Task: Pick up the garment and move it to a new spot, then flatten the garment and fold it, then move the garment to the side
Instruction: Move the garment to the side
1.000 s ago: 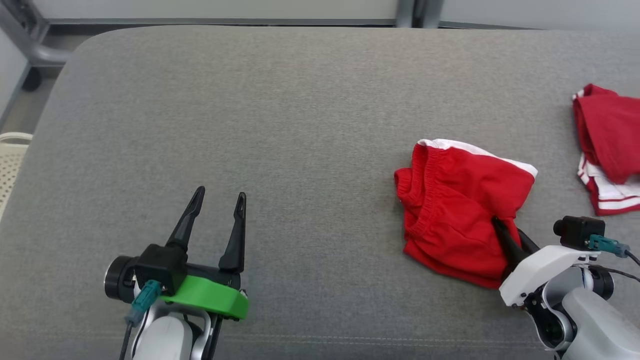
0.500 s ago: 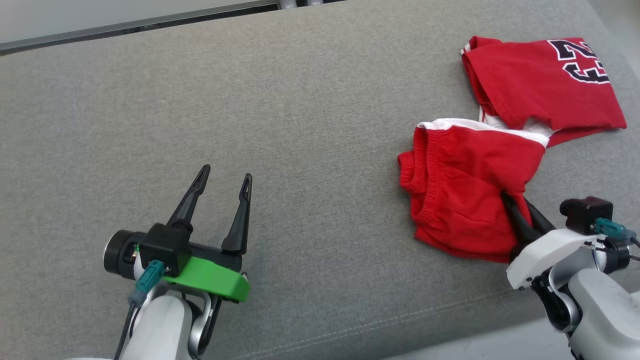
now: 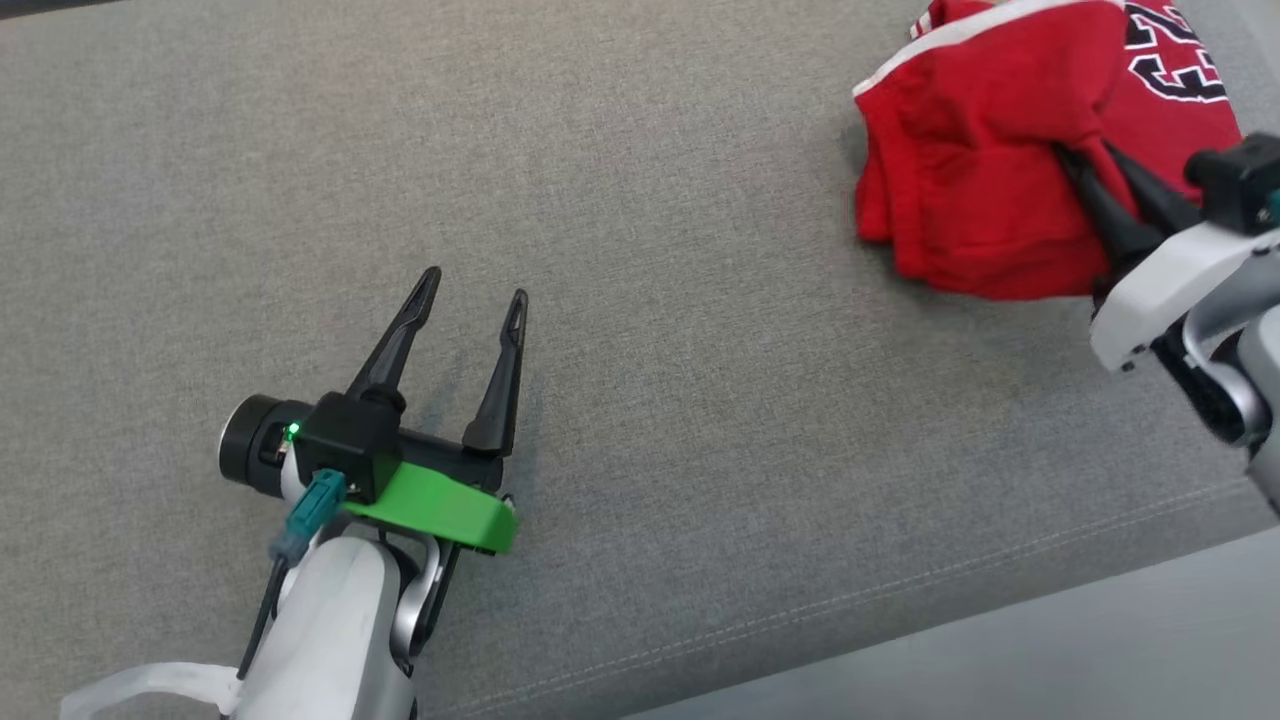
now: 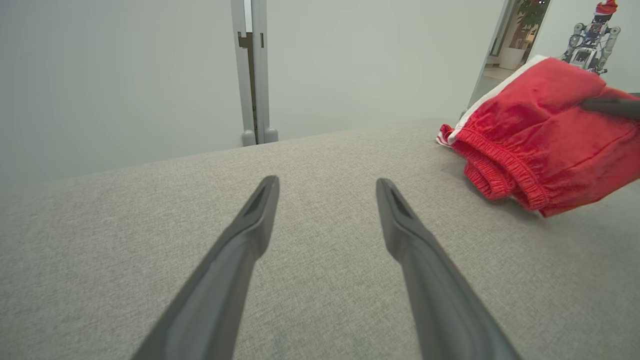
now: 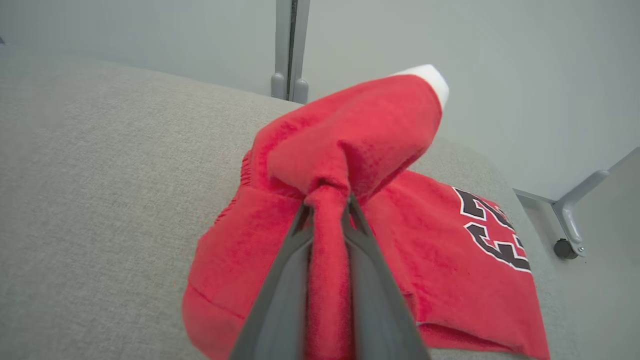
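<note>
Two grippers over grey cushion (image 3: 700, 350). Right gripper (image 3: 1085, 150) clamped on bunched fold of red shorts (image 3: 960, 190), far right, partly over numbered red jersey (image 3: 1170, 60). Left gripper (image 3: 474, 284) spread, empty, well apart. Waistband edge faces left gripper; right arm nearer.

The grey fabric-covered tabletop (image 3: 640, 200) carries a red numbered shirt (image 5: 465, 240) lying flat just beyond the right claw (image 3: 1085, 152), partly under the red shorts (image 3: 960, 170) gripped by that claw.
</note>
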Controlling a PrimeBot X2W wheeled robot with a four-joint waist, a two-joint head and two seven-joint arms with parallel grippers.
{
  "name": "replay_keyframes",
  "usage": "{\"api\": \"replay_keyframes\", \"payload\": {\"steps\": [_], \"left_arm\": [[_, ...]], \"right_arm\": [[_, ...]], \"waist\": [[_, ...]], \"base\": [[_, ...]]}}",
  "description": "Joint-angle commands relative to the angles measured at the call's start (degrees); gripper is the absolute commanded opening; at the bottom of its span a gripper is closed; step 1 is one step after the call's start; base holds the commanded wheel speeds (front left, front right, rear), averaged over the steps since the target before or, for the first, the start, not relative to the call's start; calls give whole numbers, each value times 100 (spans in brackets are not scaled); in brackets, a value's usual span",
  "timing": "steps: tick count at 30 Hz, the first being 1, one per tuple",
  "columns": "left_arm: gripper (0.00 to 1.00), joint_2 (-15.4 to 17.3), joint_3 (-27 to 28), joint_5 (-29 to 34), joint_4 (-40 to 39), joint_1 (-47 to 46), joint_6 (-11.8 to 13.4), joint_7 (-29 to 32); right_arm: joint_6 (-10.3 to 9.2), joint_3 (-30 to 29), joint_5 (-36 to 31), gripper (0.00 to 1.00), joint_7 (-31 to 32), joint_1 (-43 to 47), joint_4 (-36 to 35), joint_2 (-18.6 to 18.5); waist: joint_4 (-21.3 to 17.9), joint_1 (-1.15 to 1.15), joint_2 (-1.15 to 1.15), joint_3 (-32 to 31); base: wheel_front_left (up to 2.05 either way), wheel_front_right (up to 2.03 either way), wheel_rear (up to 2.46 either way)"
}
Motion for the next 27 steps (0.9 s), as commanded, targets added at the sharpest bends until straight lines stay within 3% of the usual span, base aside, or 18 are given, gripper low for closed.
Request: {"api": "replay_keyframes", "payload": {"steps": [1, 14, 20, 27], "left_arm": [[100, 12, -71, 7, 2, -181, -33, -18], [100, -49, -266, -87, -4, -547, -37, -17], [100, -71, -220, -77, -34, -591, -39, -18], [100, -52, -210, -2, -90, -700, -36, -18]], "right_arm": [[-6, 207, 156, 0, 70, -378, 105, -256], [-7, 1852, 1297, 0, 115, -2138, -40, -1298], [-7, 2270, 1933, 0, 265, -2365, 228, -1768], [-7, 2292, 2573, 0, 362, -2367, 1056, -1944]], "waist": [[166, 0, 0, 213], [541, 0, 0, 636], [619, 0, 0, 791], [686, 0, 0, 1020]], "base": [[0, 0, 0], [0, 0, 0], [0, 0, 0], [0, 0, 0]]}}
